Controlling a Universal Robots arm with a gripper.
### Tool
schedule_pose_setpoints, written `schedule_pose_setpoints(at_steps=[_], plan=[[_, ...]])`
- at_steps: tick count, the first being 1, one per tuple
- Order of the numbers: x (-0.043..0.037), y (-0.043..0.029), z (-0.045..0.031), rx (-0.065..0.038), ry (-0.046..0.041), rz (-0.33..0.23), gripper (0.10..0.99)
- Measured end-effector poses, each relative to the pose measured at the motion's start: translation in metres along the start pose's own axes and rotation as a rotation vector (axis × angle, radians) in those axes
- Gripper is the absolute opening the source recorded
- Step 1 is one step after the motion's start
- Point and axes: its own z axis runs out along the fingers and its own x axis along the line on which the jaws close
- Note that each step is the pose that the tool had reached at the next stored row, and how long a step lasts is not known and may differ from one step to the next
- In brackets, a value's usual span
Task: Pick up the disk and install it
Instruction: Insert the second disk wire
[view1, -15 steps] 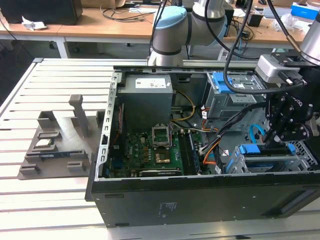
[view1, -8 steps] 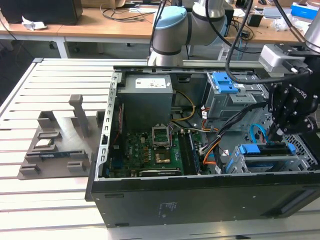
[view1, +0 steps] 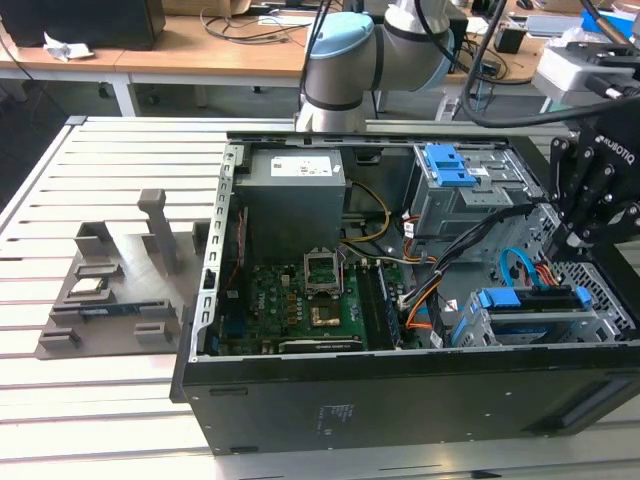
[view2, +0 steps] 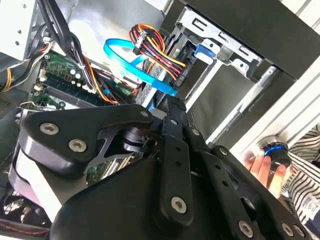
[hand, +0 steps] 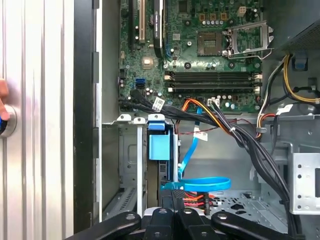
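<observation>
Looking from the biggest thing down, we see a white slatted surface (view1: 120, 160) that carries an open black computer case (view1: 400, 400). The robot arm (view1: 340, 60) reaches over the case from the far side.

Inside the case, a grey metal box (view1: 295, 205) with a white sticker stands beside the green main board (view1: 300, 310). On the surface, at the exterior view's left of the case, lies a grey plastic holder (view1: 120, 290) with several upright posts.

The black pincer (view1: 578, 238) hangs over the corner of the case at the exterior view's right. In the second wrist view its fingers (view2: 173, 120) lie together as one bar, and we see nothing between them.

The disk (view1: 530, 298) sits inside a metal cage (view1: 540, 328) in that same corner, just below the pincer and apart from it. In the first wrist view the disk (hand: 160, 147) shows its blue frame, slid in between the cage walls.

A flat blue cable (hand: 202, 184) loops near the disk, and a bundle of black cables (hand: 240, 140) crosses above it. A smaller blue latch (view1: 450, 165) sits on the upper drive cage.

Outside the case, a hand (view2: 257, 167) with a striped sleeve (view2: 300, 185) rests at a round button (view2: 275, 150) with a blue ring.
</observation>
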Motion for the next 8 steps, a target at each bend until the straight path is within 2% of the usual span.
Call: schedule_pose_setpoints(at_steps=[1, 2, 8], plan=[[0.0004, 0.0001, -0.004, 0.0, 0.0, 0.0, 0.106], [0.0005, 0.0001, -0.005, 0.0, -0.0002, 0.0, 0.106], [0.0005, 0.0001, -0.0056, 0.0, -0.0001, 0.0, 0.106]])
